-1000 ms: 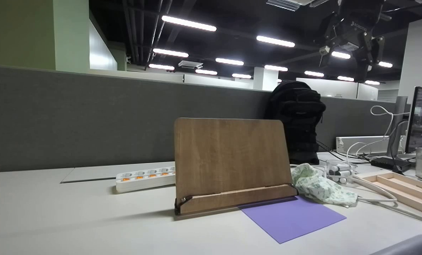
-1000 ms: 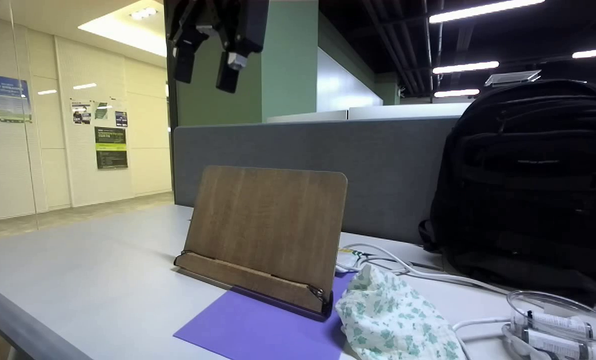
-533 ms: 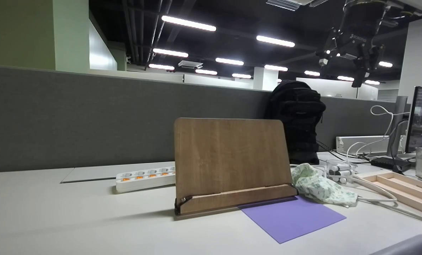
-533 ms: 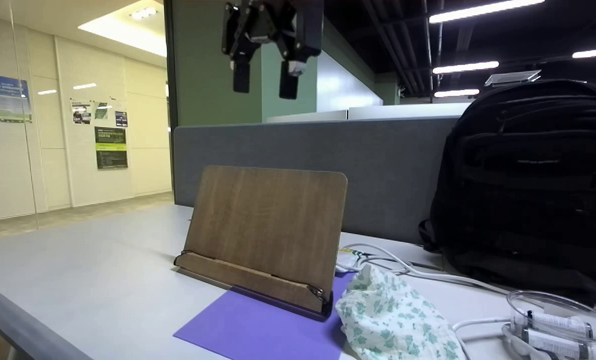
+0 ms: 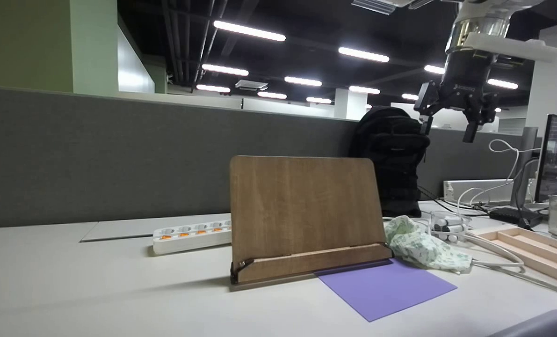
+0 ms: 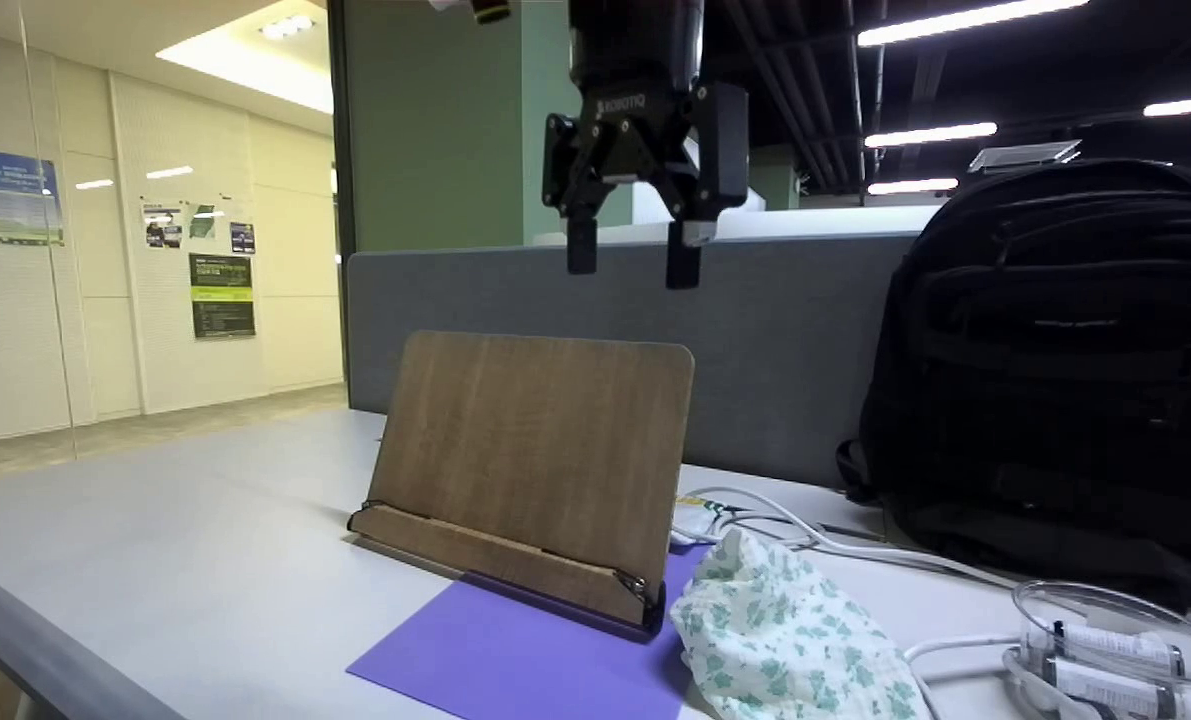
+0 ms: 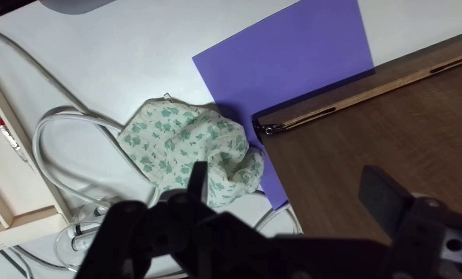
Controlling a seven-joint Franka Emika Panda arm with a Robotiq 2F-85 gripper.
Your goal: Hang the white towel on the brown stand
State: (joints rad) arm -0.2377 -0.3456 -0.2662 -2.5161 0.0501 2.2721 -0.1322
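The white towel with pale green print lies crumpled on the table beside the stand's lower corner; it shows in both exterior views (image 5: 425, 250) (image 6: 790, 640) and in the wrist view (image 7: 165, 143). The brown stand (image 5: 306, 206) is upright and leans back slightly, with its ledge along the bottom; it also shows in the wrist view (image 7: 370, 143). My gripper (image 6: 633, 268) is open and empty, high above the table, fingers pointing down. In the wrist view the gripper (image 7: 287, 168) has one finger over the towel's edge and the other over the stand, both apart from them.
A purple sheet (image 5: 390, 290) lies partly under the stand. A white power strip (image 5: 191, 238) sits behind it. A black backpack (image 6: 1055, 400) stands against the partition. A clear container with small bottles (image 6: 1120, 655), a white cable (image 7: 40, 155) and a wooden tray (image 7: 21, 190) are near the towel.
My gripper has come down from higher up, and in an exterior view it has also moved right, over the stand's right side. It has stayed open. The towel and stand have not moved.
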